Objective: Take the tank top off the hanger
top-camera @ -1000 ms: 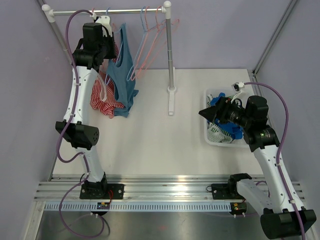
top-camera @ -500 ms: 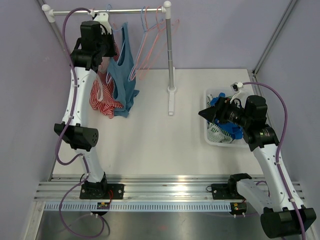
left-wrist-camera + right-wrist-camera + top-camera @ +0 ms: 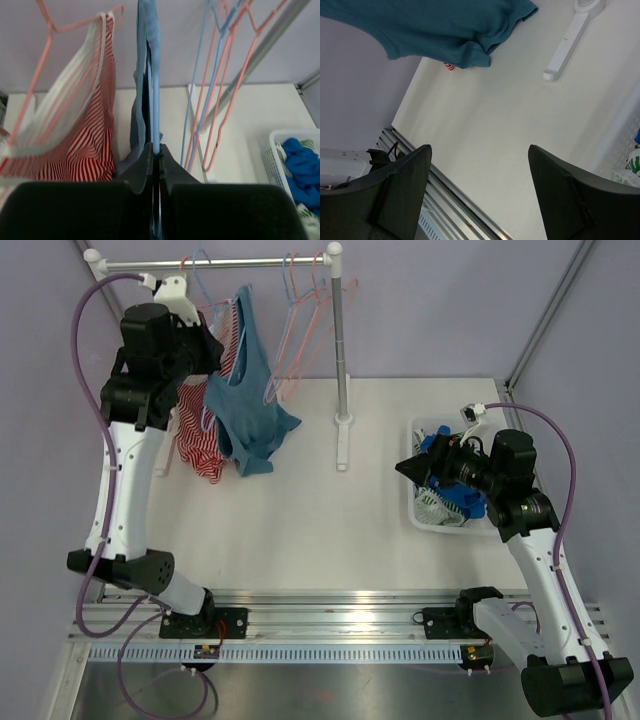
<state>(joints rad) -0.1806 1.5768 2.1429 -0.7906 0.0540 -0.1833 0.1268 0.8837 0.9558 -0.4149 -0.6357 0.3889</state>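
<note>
A blue tank top hangs from the rail at the back left, next to a red-and-white striped top. My left gripper is raised beside the rail. In the left wrist view it is shut on the blue tank top's hanger, with the striped top on a pink hanger to its left. My right gripper is open and empty, held above the table next to the basket. In the right wrist view its jaws stand wide apart, and the tank top's hem shows far off.
Several empty pink and blue hangers hang on the rail's right part. The rail's upright post stands on a white foot at mid-table. A white basket with blue cloth sits at the right.
My left arm has swung left and toward the near side, pulling the tank top's top with it. The tank top's lower part has swung out to the right. The right arm has not moved.
</note>
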